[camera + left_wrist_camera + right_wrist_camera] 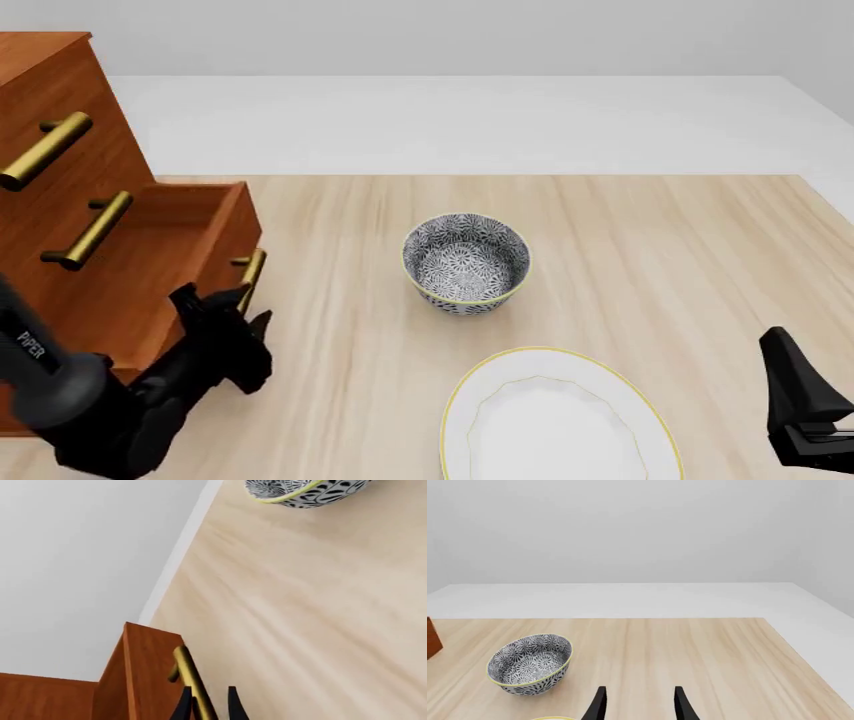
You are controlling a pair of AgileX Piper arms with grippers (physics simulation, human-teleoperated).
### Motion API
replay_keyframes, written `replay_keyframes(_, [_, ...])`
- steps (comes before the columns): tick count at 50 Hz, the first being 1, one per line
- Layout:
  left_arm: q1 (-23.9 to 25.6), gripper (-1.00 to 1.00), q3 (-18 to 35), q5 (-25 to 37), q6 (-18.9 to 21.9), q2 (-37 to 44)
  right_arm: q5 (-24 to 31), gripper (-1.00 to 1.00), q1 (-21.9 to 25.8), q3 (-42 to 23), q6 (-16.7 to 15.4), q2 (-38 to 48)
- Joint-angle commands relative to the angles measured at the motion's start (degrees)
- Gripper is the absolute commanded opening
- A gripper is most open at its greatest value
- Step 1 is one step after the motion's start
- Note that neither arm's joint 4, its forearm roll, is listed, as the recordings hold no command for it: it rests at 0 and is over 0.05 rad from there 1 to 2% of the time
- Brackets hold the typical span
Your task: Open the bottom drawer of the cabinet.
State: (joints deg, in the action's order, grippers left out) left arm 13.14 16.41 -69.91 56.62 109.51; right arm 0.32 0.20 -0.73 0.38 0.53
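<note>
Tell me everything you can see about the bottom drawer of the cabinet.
The bottom drawer is a reddish-brown wooden box, the lowest of three in the cabinet. It stands pulled out toward the table's middle, its inside open to view. A brass bar handle runs along its front, and the left gripper sits around that handle.

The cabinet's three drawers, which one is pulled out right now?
The bottom drawer, the lowest in the cabinet: its box juts out, with the left gripper at its handle; the two upper fronts sit flush.
</note>
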Motion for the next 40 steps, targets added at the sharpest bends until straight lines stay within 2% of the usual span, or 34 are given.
replay_keyframes(1, [2.57, -1.00, 3.75, 0.01, -0.75, 7.87, 0.00, 1.00, 0.00, 0.00, 0.00, -0.01])
replay_keyframes(3, [1.89, -1.00, 3.11, 0.01, 0.49, 6.43, 0.00, 1.00, 0.00, 0.00, -0.01, 0.01])
replay_keyframes(4, [2.90, 1.00, 2.90, 0.01, 1.59, 5.27, 0.00, 1.00, -0.01, 0.00, -0.01, 0.01])
replay_keyframes(7, [2.60, 1.00, -0.13, 0.01, 1.92, -0.15, 0.00, 1.00, 0.00, 0.00, 0.00, -0.01])
replay_keyframes(8, [2.39, 1.00, -2.92, 0.01, 2.11, -5.17, 0.00, 1.00, -0.01, 0.00, 0.00, 0.00])
replay_keyframes(9, [3.07, 1.00, -3.42, 0.01, 1.96, -5.79, 0.00, 1.00, 0.00, 0.00, 0.00, 0.00])
replay_keyframes(11, [4.37, 1.00, -7.82, 0.01, -0.07, -13.50, 0.00, 1.00, 0.01, 0.00, 0.00, 0.00])
replay_keyframes(14, [7.21, 1.00, -12.49, 0.01, -0.92, -22.24, 0.00, 1.00, 0.00, 0.00, 0.00, -0.01])
replay_keyframes(19, [10.92, 1.00, -16.36, 1.28, -2.96, -33.84, 0.00, 1.00, 0.00, 0.00, 0.00, -0.01])
replay_keyframes(22, [12.65, 1.00, -16.05, 12.55, -2.49, -47.42, 0.00, 1.00, 0.00, 0.00, 0.00, 0.00])
replay_keyframes(23, [13.09, 1.00, -15.56, 18.24, -2.69, -54.31, 0.00, 1.00, 0.00, 0.00, 0.00, 0.00])
replay_keyframes(27, [15.12, 1.00, -13.37, 30.64, -1.87, -66.77, 0.00, 1.00, 0.00, 0.00, -0.01, 0.01])
replay_keyframes(28, [15.50, 1.00, -11.77, 35.98, -2.64, -71.14, 0.00, 1.00, -0.01, 0.00, -0.01, 0.00])
replay_keyframes(33, [13.36, 1.00, -5.05, 53.60, -7.61, -82.23, 0.00, 1.00, 0.00, 0.00, 0.00, 0.00])
replay_keyframes(35, [10.27, 1.00, 0.55, 64.43, -13.48, -87.18, 0.00, 1.00, 0.00, 0.00, 0.01, 0.01])
replay_keyframes(36, [8.17, 1.00, 1.88, 67.32, -14.59, -89.30, 0.00, 1.00, 0.00, 0.00, 0.00, 0.01])
replay_keyframes(37, [5.39, 1.00, 3.85, 70.98, -17.41, -91.04, 0.00, 1.00, 0.00, 0.00, 0.00, -0.01])
replay_keyframes(38, [3.55, 1.00, 4.46, 72.47, -17.27, -92.22, 0.00, 1.00, 0.00, 0.00, 0.00, -0.01])
replay_keyframes(40, [5.56, 1.00, 4.91, 72.36, -16.56, -91.15, 0.00, 1.00, 0.00, 0.00, 0.00, 0.00])
